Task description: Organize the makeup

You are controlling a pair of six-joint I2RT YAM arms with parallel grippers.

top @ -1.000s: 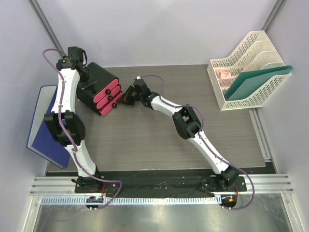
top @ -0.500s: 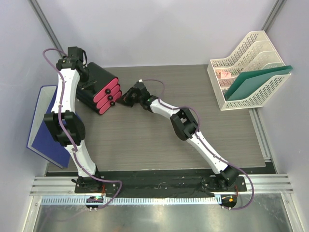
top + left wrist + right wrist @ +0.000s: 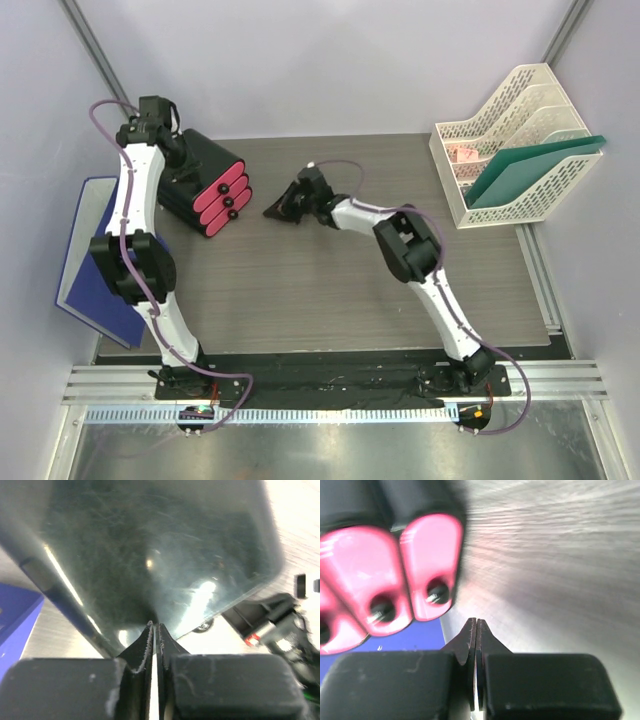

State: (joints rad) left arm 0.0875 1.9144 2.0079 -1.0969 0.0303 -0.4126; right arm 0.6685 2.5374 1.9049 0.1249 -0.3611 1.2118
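Robot lab test cell, plain pale walls (image 3: 330,60) boxing in wood-grain table (image 3: 300,290), aluminium rail (image 3: 110,380) along near edge, cream file rack (image 3: 500,120) far right

No text, label, brand, number or sign can be read anywhere here.

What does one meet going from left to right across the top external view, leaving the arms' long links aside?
Blue board → black box with pink drawers → right end effector, shut → white file rack.

Pink drawers (image 3: 430,565) blurred close-up, leftmost cut off by the edge; contents hidden
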